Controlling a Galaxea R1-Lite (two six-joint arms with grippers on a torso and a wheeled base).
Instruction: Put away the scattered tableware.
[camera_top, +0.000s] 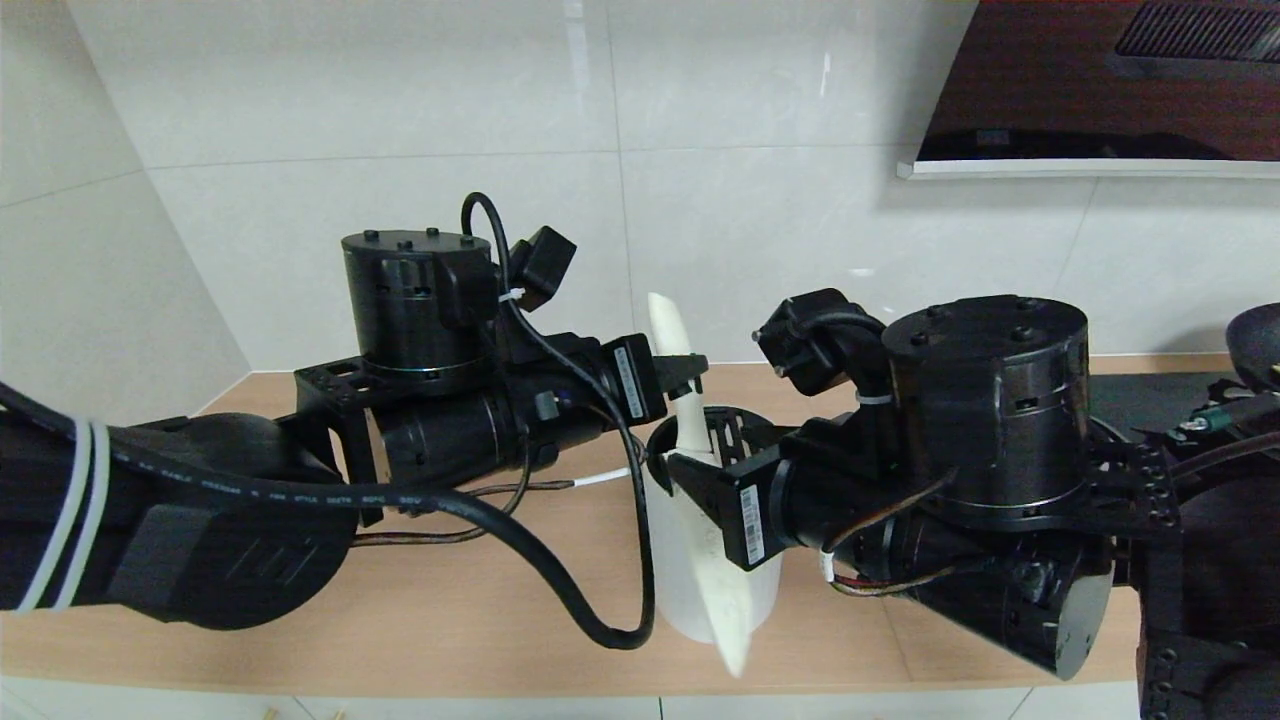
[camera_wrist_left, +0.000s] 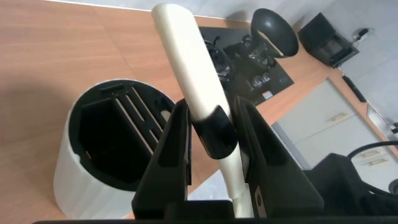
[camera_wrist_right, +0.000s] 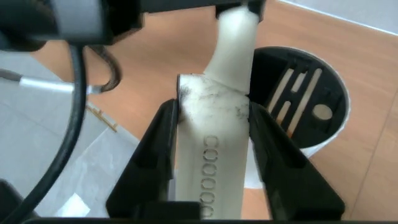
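Head view: right gripper (camera_top: 690, 468) opening and left gripper clamped on the white spatula (camera_top: 729, 610), which looks like light, stiff, slick plastic, best held mid-handle.

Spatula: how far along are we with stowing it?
Done: nothing yet, the utensil holder is empty. In hand: the white spatula, clamped by the left gripper on its handle as the right gripper lets go of its blade, near the holder. Left: one gripper releases, then the spatula goes in.
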